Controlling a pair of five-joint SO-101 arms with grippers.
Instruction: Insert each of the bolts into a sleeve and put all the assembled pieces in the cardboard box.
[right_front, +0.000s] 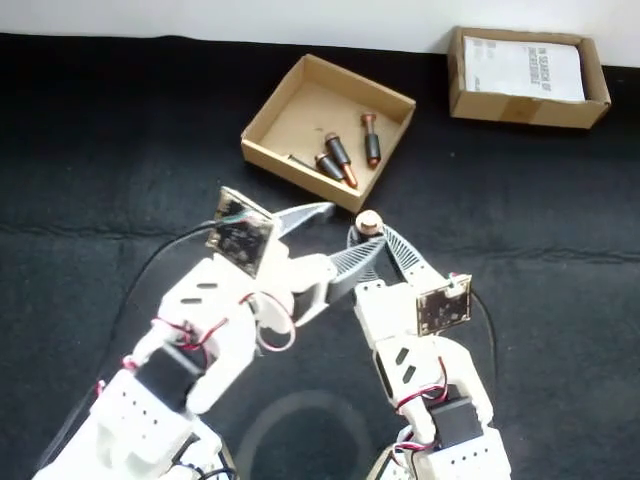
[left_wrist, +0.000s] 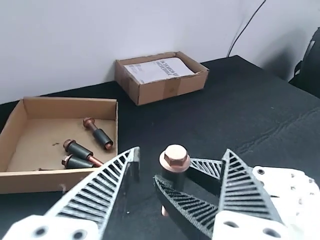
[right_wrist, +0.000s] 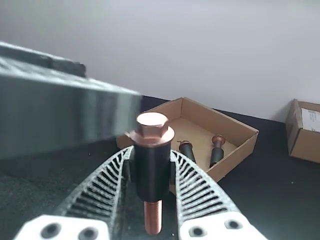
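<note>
Copper bolt (right_wrist: 150, 131) sat upright in its black sleeve (right_wrist: 151, 172), which the right hand (right_wrist: 151, 155) clenched just beside the cardboard box (right_front: 298, 112), apparently ready for dropping in, while the left hand (left_wrist: 145, 165) gaped alongside.

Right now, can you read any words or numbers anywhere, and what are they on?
On the printed sheet in the small cardboard box: dark lines of print, too small and blurred to read.
On the open cardboard box: no writing visible.
On the sleeved bolt: no marks visible.
</note>
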